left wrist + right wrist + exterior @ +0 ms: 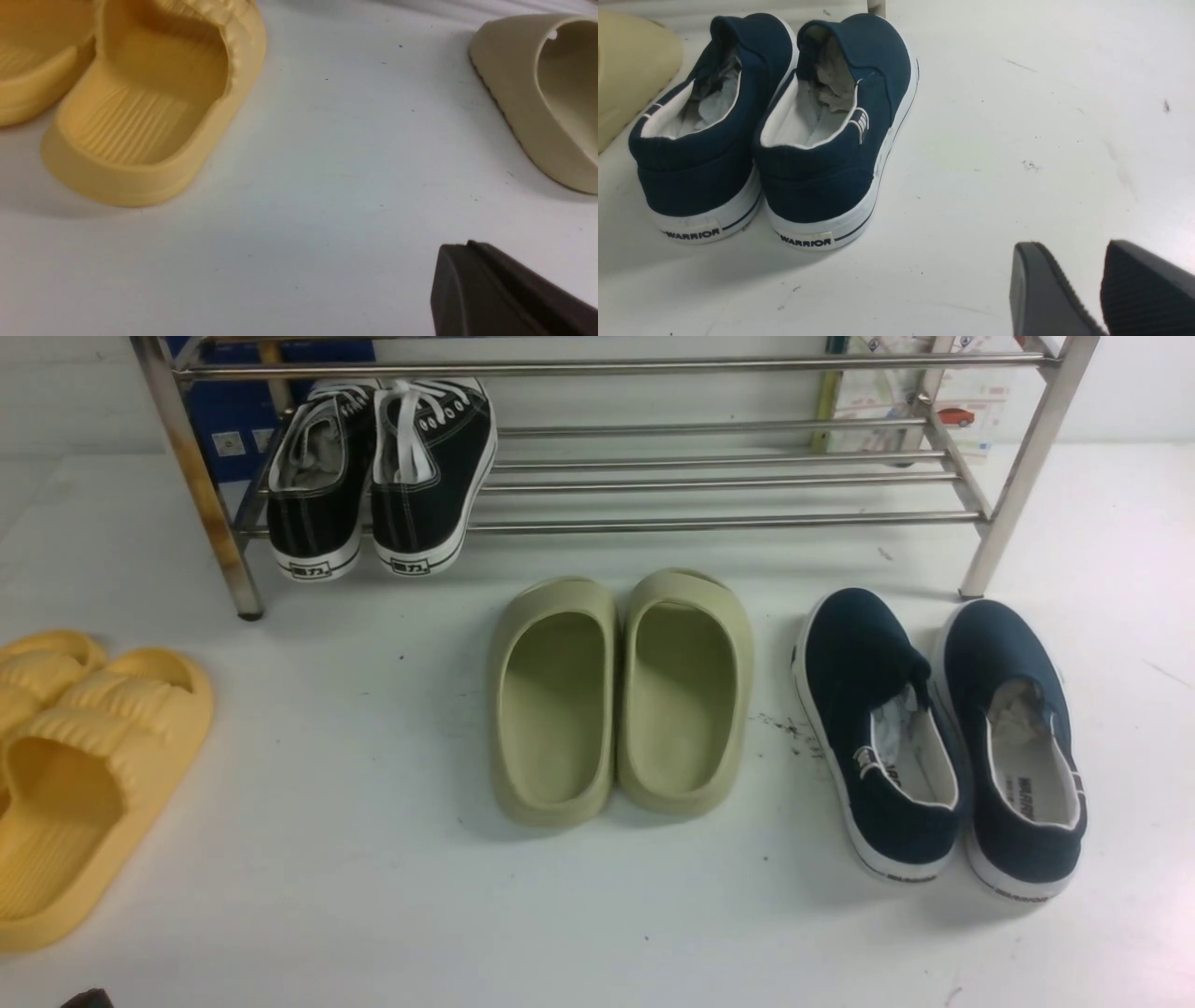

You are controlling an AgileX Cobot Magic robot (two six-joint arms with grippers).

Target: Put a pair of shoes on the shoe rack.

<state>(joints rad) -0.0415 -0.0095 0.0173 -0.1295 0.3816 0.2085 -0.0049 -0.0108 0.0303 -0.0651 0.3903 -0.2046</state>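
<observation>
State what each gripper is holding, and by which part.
Nothing. The left gripper is shut and empty; the right gripper is slightly open and empty. The sneakers sit on the rack.

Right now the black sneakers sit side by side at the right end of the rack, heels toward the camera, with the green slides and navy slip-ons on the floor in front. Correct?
Not quite. The black sneakers sit at the left end of the rack, as the front view shows. The rest holds: heels toward the camera, green slides and navy slip-ons on the floor in front.
</observation>
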